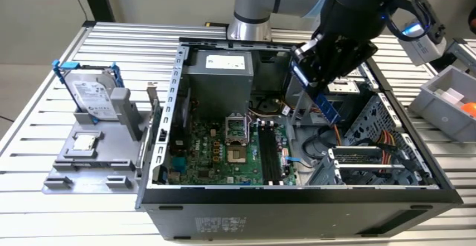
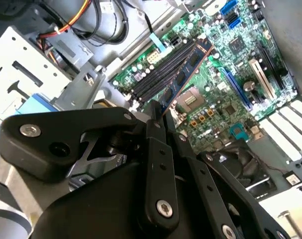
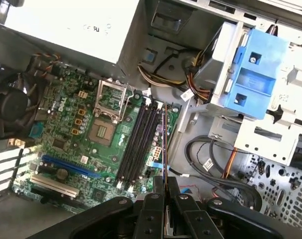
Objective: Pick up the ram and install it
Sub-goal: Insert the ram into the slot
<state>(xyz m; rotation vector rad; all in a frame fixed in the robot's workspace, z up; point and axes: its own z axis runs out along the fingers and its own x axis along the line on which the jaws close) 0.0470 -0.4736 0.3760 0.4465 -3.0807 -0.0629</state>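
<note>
One blue memory stick held over an open computer case.

One slatted metal table (image 1: 44,90) carries the open black tower computer case (image 1: 297,212); inside lies the green motherboard (image 1: 223,157) with its row of long black memory slots (image 3: 141,139). Above the case the black two-fingered gripper (image 3: 164,199) has its fingers closed narrowly on the ram (image 2: 183,74), a long, thin blue circuit-board stick with a row of dark chips, gripped at one end and hanging to one side of the slots, not seated. Judged light and stiff but fragile: best held by its flat faces or short edges, clear of the chips and contact edge, and kept square to a slot.
</note>
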